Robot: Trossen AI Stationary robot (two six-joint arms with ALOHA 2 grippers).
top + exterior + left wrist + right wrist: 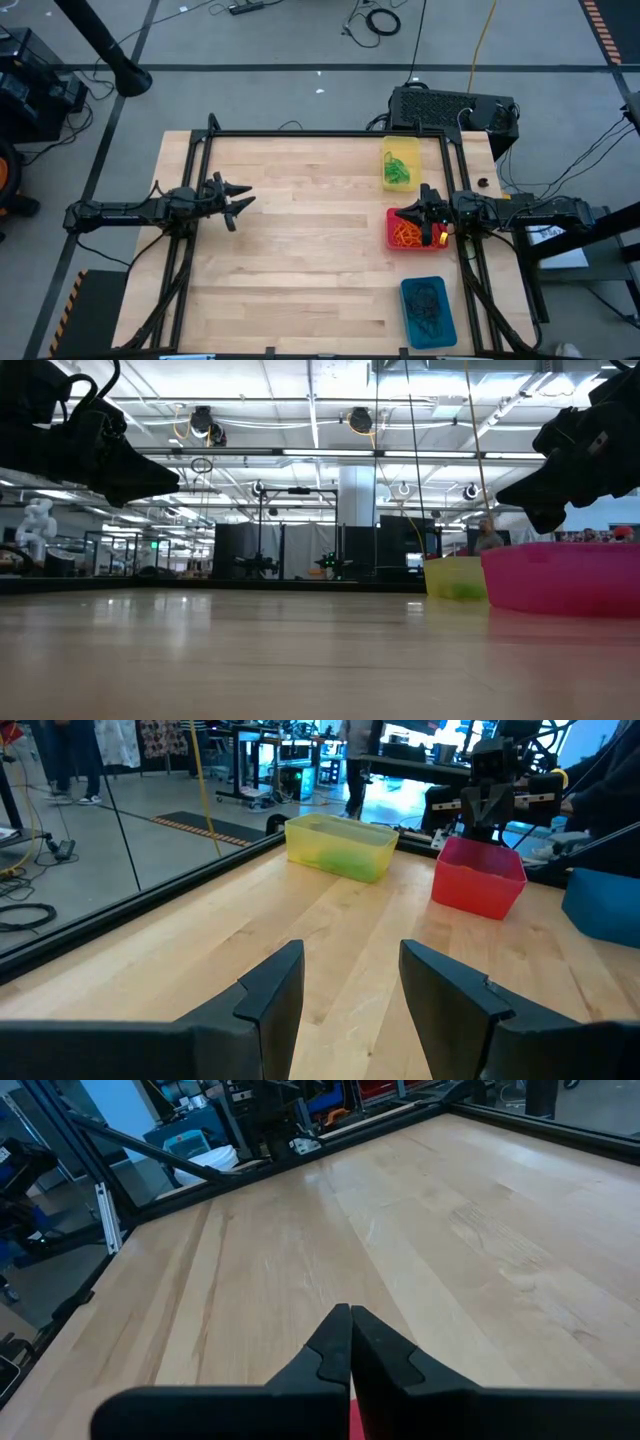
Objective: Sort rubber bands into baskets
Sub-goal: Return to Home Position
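Dark fingers (275,990) of the left gripper (350,965) stood apart above the left side of the wooden table (300,260), well apart from the baskets (478,885). The right gripper (402,213), fingers pressed together, hung over the red basket (391,245) with orange rubber bands (405,235), between the yellow basket (412,150) with green bands (397,172) and the blue basket (446,335) with dark bands (428,305).

Wood table (300,250), right side — yellow basket (402,147), red basket (409,248), blue basket (405,312), seemingly aligned
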